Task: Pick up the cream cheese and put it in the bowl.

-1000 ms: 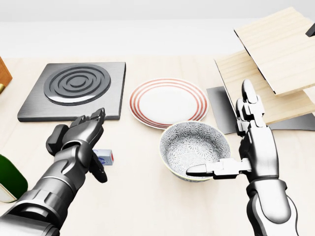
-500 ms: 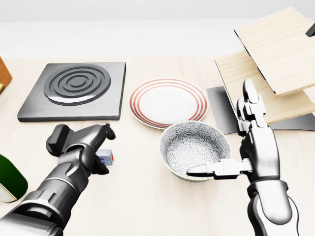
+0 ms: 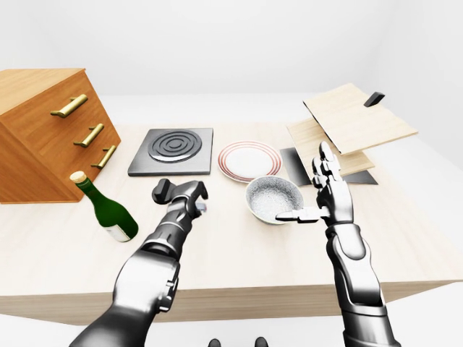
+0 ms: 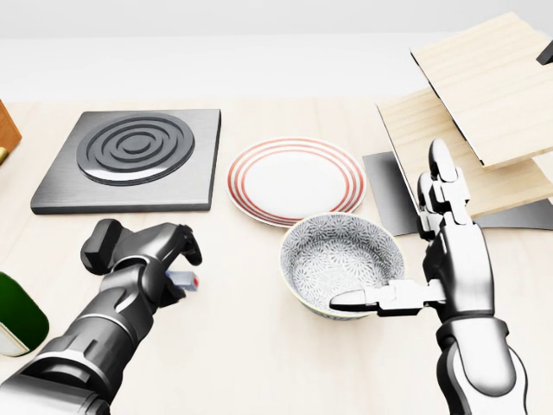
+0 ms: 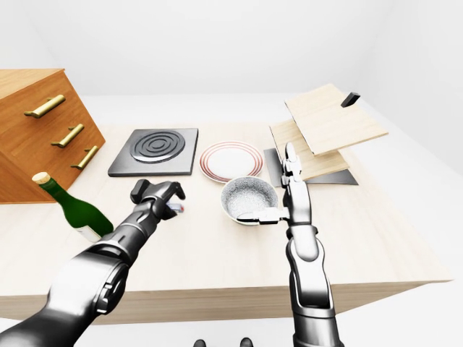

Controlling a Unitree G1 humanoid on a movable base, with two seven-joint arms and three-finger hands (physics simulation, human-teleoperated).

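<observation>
Left hand [image 4: 147,255] curled over cream cheese [image 4: 183,279], fingers wrapped round it, only box end showing under knuckles. Box low at table [image 4: 259,363], left of bowl [image 4: 341,259]; lifted or not, cannot tell. Right hand [image 4: 441,259] spread wide, thumb in air above bowl's near side, idle. Bowl empty.
</observation>
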